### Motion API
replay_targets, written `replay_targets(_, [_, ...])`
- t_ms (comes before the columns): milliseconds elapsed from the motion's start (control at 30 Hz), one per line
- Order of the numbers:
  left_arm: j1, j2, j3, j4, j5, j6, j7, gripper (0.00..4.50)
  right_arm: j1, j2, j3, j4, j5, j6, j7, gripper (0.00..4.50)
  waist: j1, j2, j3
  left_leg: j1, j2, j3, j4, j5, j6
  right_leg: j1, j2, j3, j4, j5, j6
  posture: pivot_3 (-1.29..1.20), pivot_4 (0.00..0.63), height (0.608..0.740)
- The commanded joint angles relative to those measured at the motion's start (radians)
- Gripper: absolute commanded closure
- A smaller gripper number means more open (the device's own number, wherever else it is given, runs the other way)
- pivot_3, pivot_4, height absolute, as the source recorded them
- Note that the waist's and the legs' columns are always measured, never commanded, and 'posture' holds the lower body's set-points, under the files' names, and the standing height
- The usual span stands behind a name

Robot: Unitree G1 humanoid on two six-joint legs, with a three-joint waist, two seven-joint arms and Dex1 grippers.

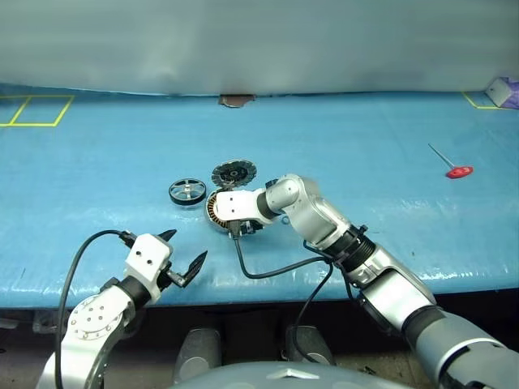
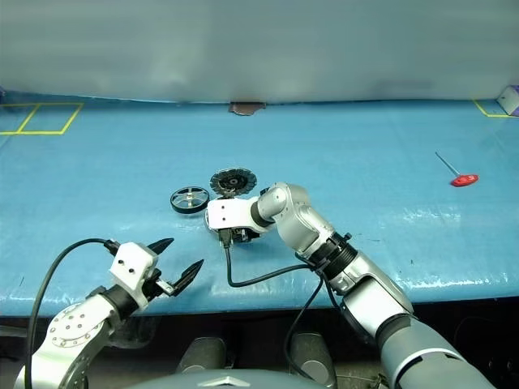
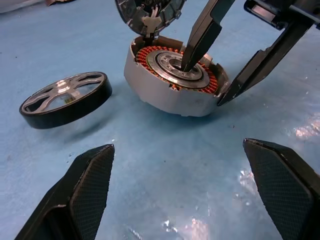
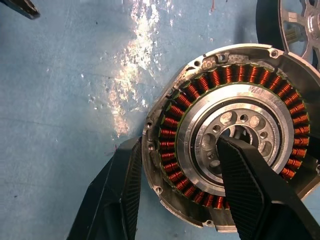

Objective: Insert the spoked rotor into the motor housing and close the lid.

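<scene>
Item 1, right pincer (image 4: 177,192): clamped on the motor housing (image 4: 235,132), one finger down in the silver centre bore, the other outside the grey wall, so the copper windings and wall are pinched between them. I judge this grip is meant to shift or steady the housing without pressing on the coils.

Item 2, motor housing: in my right pincer, resting on the table and seemingly tipped a little on its near edge; open face up, nothing seated in it yet.

Item 3, spoked rotor (image 1: 186,191): flat on the table just beside the housing, on the side toward my left arm, apart from both pincers. It is not yet inserted, so I take the task to be at an early stage.

Item 4, lid (image 1: 233,172): just beyond my right pincer, touching or nearly touching the housing's far edge. In the left wrist view it stands tilted against that edge. Lid last, I judge, hence parked behind.

Item 5, left pincer (image 1: 182,258): fingers wide apart, holding nothing, hovering on the near side of the housing and rotor, pointed at them. Likely waiting to take the rotor.

Item 6, table (image 1: 365,138): covered in a blue, slightly wrinkled, glossy sheet. A red-handled tool (image 1: 452,164) lies well off beyond my right arm. Yellow tape marks (image 1: 36,111) sit at the far corners; a pale wall lies behind.
</scene>
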Motion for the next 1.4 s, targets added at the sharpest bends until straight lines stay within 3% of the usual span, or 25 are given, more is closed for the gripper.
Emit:
replay_targets(33, [0.033,0.014,0.04,-0.028,-0.008,-0.068,-0.034,0.0,0.042,-0.007,0.051,-0.087,0.007,0.03,0.028,2.47,0.0,0.0,0.0,0.002,0.0,0.0,0.0,0.0,0.0,0.0,0.0,0.0,0.0,0.0,-0.001,0.0,0.15,0.74])
replay_targets(333, [0.045,0.004,0.046,-0.011,-0.006,-0.094,-0.046,0.0,0.092,-0.093,0.133,-0.204,-0.012,0.085,0.068,2.47,0.002,-0.001,-0.001,0.005,0.0,0.0,-0.001,0.0,0.0,0.003,-0.001,0.0,-0.002,-0.001,-0.001,0.0,0.15,0.74])
replay_targets(900, [-0.007,-0.005,0.004,0.044,0.004,-0.115,-0.06,0.0,0.053,-0.186,0.148,-0.237,-0.036,0.177,0.084,2.47,0.028,-0.004,-0.003,0.006,0.0,0.0,0.0,0.0,0.001,0.006,-0.003,-0.001,-0.004,0.0,0.0,0.0,0.15,0.74])
replay_targets(1167, [-0.021,-0.008,-0.007,0.044,0.003,-0.104,-0.058,0.0,0.056,-0.157,0.096,-0.252,0.019,0.245,0.058,0.02,0.025,-0.004,-0.003,0.006,0.0,0.0,-0.001,0.0,0.001,0.005,-0.002,-0.001,-0.004,0.0,0.0,0.0,0.15,0.74])
replay_targets(1400, [-0.031,0.0,-0.019,0.036,-0.006,-0.084,-0.067,0.0,0.04,-0.142,-0.075,-0.472,0.169,0.422,0.049,0.02,0.023,-0.004,-0.001,0.003,0.0,0.0,-0.001,0.0,0.001,0.003,-0.002,-0.001,-0.004,0.0,0.0,0.0,0.15,0.74])
